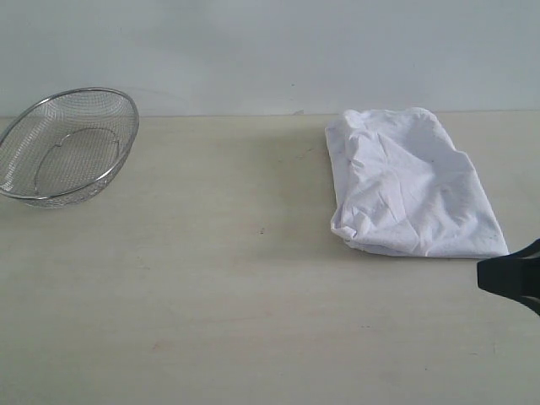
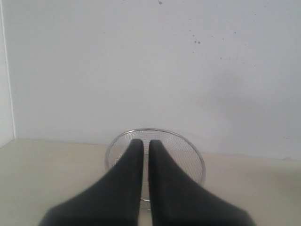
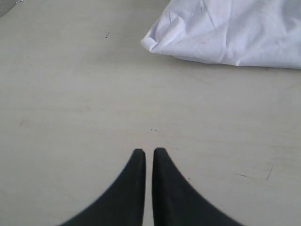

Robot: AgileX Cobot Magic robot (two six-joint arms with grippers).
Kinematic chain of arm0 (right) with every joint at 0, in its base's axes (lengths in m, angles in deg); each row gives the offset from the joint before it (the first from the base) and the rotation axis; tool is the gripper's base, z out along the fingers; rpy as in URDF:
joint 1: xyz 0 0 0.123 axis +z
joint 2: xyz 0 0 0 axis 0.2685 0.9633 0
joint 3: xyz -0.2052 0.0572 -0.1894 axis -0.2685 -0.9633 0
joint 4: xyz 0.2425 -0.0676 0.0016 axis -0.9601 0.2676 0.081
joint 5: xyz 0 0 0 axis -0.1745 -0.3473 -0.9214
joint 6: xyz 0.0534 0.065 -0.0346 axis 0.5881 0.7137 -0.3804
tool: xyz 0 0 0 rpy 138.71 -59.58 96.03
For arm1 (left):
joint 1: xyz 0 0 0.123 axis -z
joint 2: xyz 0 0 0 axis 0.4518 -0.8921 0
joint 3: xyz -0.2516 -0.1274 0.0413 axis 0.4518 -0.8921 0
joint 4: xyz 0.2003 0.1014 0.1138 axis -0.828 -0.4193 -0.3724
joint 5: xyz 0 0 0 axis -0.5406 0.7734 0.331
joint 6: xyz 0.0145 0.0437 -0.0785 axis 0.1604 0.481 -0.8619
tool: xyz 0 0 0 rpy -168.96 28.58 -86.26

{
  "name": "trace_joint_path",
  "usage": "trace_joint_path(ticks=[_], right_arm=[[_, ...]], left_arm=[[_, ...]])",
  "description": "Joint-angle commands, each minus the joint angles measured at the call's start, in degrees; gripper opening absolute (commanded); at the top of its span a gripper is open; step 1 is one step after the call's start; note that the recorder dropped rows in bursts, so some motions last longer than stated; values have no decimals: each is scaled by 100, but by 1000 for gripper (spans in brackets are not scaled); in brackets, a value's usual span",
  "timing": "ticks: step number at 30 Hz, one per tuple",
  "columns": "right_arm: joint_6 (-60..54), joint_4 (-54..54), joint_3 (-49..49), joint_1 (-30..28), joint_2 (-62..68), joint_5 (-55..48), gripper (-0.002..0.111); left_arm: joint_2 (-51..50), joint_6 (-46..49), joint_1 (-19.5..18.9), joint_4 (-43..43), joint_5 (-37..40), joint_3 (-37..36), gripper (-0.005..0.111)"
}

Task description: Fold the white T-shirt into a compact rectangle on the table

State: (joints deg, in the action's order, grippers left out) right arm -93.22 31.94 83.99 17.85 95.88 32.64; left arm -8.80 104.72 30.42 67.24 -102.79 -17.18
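Observation:
The white T-shirt [image 1: 409, 184] lies folded into a wrinkled, roughly rectangular bundle at the back right of the table [image 1: 253, 321]; its near edge also shows in the right wrist view as the T-shirt [image 3: 230, 30]. My right gripper [image 3: 149, 151] is shut and empty, hovering over bare table a little in front of the shirt; in the exterior view the right gripper [image 1: 511, 275] shows as a dark shape at the right edge. My left gripper [image 2: 146, 142] is shut with nothing in it, pointing at the wire bowl; it is out of the exterior view.
A silver wire-mesh bowl [image 1: 66, 145] sits tilted at the back left of the table, also seen as the mesh bowl [image 2: 188, 155] beyond the left fingers. A pale wall [image 1: 270, 51] rises behind the table's far edge.

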Motion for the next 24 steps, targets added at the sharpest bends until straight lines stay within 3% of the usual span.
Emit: trace_joint_path(ticks=[1,8,10,12,15,16,24], right_arm=[[-22,4,-27,14,-51,27,1],[-22,4,-27,14,-51,27,1],[-22,4,-27,14,-51,27,1],[-22,4,-27,14,-51,27,1],[-9,4,-27,14,-51,27,1],[-9,4,-27,14,-51,27,1],[-9,4,-27,14,-51,27,1]], left_arm=[[82,58,-183,-38,364,-22,5],[82,390,-183,-38,980,-22,5],[65,267,-183,-460,1180,-22,5],[-13,-461,-183,-1560,1263,-22,5],[-69,-2675,-183,-3873,1635,-22,5],[-69,-3257,-183,-4279,1815,-22,5],[-69,-4177,-183,-4099,2576,-22,5]])
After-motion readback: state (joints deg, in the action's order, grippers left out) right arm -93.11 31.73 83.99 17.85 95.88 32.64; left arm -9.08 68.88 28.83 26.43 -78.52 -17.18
